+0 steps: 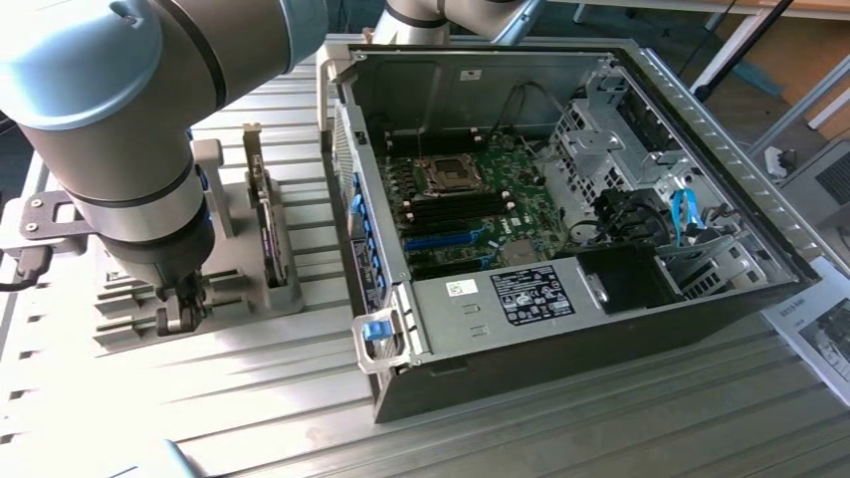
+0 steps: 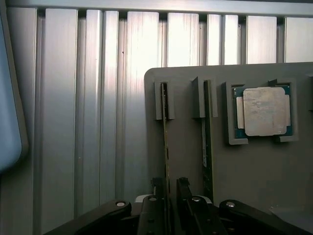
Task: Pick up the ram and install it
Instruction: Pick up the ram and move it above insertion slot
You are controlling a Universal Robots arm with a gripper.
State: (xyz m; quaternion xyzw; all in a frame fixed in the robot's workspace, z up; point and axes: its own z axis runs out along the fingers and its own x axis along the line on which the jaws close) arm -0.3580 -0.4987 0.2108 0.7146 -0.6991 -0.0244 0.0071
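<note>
Gripper [image 2: 169,183] is down on the holder [image 2: 183,147]. Its fingers [image 2: 157,193] are apart and straddle the ram [image 2: 166,132], one on each side of the stick's near end. There's a visible gap between the stick and one finger. The other finger sits right against it or nearly so; can't tell if it touches. Not clamped, and the ram is not lifted.

Ram stands on edge in the slot next to the holder's side edge, the edge that borders bare worktop [image 2: 98,122]. Its far end sits in a small upright bracket. A second stick [image 2: 207,147] stands on edge in the next slot, parallel to the ram and near it but not touching. The CPU [image 2: 266,111] lies flat in a square pocket past that stick, near the holder's far edge, silver lid up.

In the exterior view the gripper [image 1: 179,304] points straight down under the arm [image 1: 106,100], over the holder [image 1: 133,329]. The holder sits on the ribbed aluminium worktop [image 1: 598,418], on the exterior view's left of the case [image 1: 558,368] and close beside it. From here I can't pick out the ram under the gripper.

Case lies on its side with the panel off. The board [image 1: 465,199] is exposed, with the PSU [image 1: 531,294] along the case's near wall. The board has long slots next to the socket; can't tell whether any are filled.
</note>
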